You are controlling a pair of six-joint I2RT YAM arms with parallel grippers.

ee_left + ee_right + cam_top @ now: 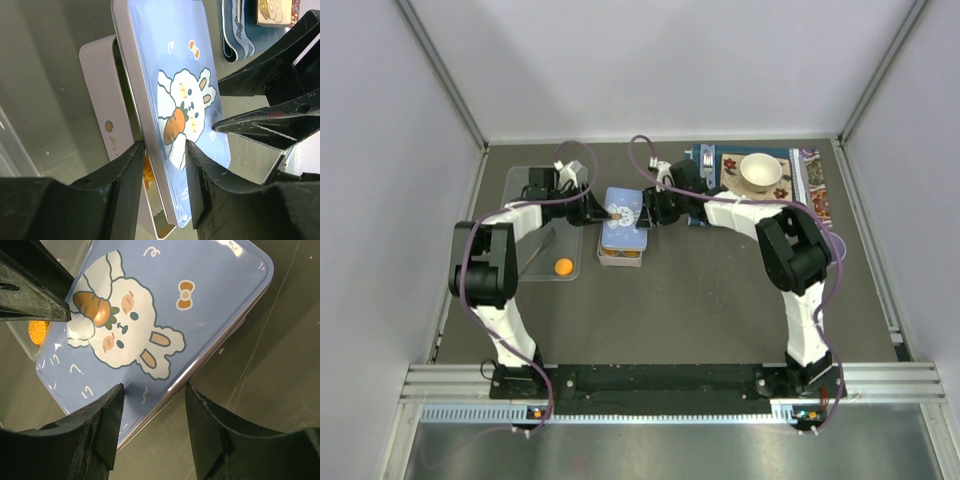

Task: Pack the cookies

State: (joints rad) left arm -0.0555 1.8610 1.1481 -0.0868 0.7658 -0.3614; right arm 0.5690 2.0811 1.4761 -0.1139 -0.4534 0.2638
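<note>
Left claw (pixel 162 150) pinches the bunny lid (pixel 175 60) over the box (pixel 97 85); right claw (pixel 155 390) is half open at its edge; orange cookie (pixel 563 266) lies left.

arm links (pixel 510 325): white shells
joints (pixel 485 265): black housings
cables (pixel 575 150): purple, looped
tool fingers (pixel 125 185): black, scuffed, matte

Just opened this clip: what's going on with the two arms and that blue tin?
Both arms meet at the rabbit lid, which lies askew over the tin base, not yet closed. The left gripper straddles one edge of the lid; the right gripper, part shut, straddles the opposite edge. Two orange cookies show inside the tin. A third orange cookie lies unpacked on the clear tray.
</note>
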